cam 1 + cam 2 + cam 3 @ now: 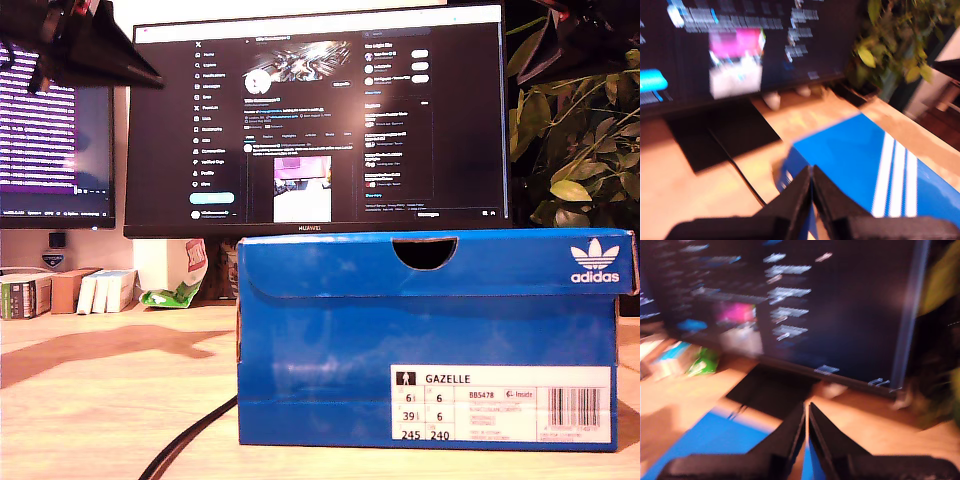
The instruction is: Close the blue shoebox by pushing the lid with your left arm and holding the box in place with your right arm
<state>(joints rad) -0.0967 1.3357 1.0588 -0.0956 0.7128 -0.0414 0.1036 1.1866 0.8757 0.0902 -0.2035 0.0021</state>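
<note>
Shoebox [425,340] fills the middle of the exterior view for you: a blue box standing on the wooden table [100,400], its lid [440,262] down on top with a half-round notch in the front edge. A white size label [500,403] sits low on the front face, toward the exterior view's right. A dark cable [190,440] runs across the table from under the box toward the exterior view's lower left. Behind the box stands a large monitor [315,115] with a lit screen, and a leafy plant [575,150] shows at the exterior view's right. Dark arm parts reach in at both upper corners of the exterior view; you cannot tell there which arm is which.

In the first wrist view, you see my first gripper [812,187] with its two black fingers pressed together, nothing between them. It hangs above the box lid [855,165], whose white stripes [895,175] run along the blue top. The monitor [740,45] and the plant [895,45] lie beyond, blurred.

In the second wrist view, you see my second gripper [806,427] with its fingers likewise closed tip to tip and holding nothing. A blue patch of the shoebox [705,440] lies below it, the monitor [790,305] stands behind, and the picture is heavily blurred.
</note>
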